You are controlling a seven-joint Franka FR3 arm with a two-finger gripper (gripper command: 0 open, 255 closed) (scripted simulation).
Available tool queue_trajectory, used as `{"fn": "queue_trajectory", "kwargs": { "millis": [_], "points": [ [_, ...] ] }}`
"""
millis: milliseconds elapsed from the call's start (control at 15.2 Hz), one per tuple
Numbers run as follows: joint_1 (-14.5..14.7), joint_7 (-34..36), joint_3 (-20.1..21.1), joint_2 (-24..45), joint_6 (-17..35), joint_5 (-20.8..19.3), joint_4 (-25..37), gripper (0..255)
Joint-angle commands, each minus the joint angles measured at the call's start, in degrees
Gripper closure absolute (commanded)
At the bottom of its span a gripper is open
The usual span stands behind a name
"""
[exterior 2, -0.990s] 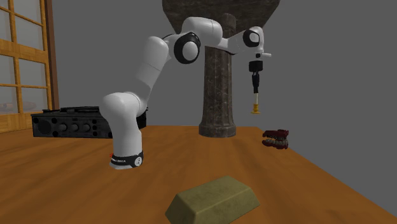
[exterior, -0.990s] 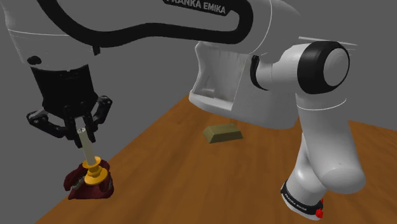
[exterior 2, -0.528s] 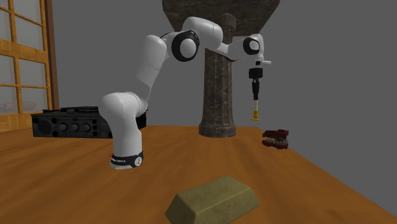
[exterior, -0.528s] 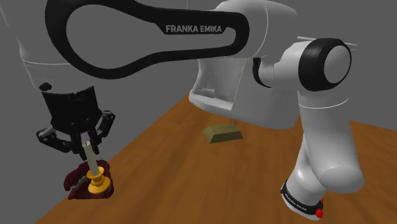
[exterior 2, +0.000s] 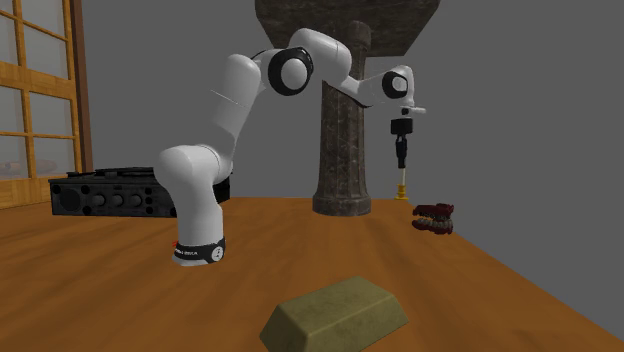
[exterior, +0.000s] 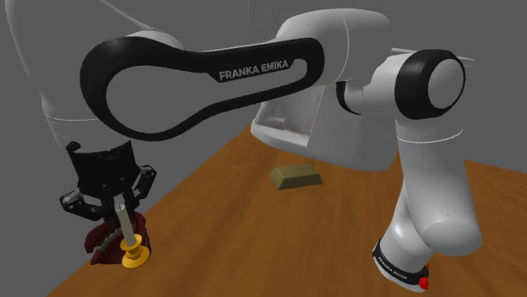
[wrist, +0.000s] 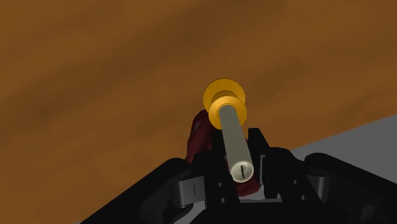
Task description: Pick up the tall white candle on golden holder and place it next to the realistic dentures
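Note:
A tall pale candle (exterior: 125,224) on a golden holder (exterior: 135,254) hangs slightly tilted, with my black gripper (exterior: 116,202) shut on its upper end. Dark red dentures (exterior: 103,242) lie on the wooden table (exterior: 279,245) just behind the holder, near the table's edge. In the second exterior view the gripper (exterior 2: 401,160) holds the candle (exterior 2: 402,180) low over the table, left of the dentures (exterior 2: 434,217). In the wrist view the fingers (wrist: 257,147) clasp the candle (wrist: 233,137); its holder (wrist: 224,95) points at the wood, the dentures (wrist: 199,135) beside it. Whether the holder touches the table I cannot tell.
A dull gold bar (exterior: 296,177) lies mid-table, closest to the camera in the second exterior view (exterior 2: 335,315). A dark stone pillar (exterior 2: 343,140) stands behind the gripper. A black box with knobs (exterior 2: 110,192) sits behind the arm's base. The table edge (wrist: 343,133) runs close past the dentures.
The arm has come down with the candle still clasped, bringing the golden holder from well above the table to low beside the dentures.

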Motion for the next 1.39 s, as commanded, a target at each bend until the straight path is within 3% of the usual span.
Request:
{"fn": "queue_trajectory", "kwargs": {
  "millis": [0,990,1320],
  "points": [
    [-0.2,0.3,-0.1,0.2,1.6,-0.2,-1.4,255],
    [-0.8,2.1,-1.3,2.5,11.7,-2.3,-10.0,255],
    [-0.8,2.2,-1.4,2.7,12.3,-2.5,-10.3,255]
  ]
}}
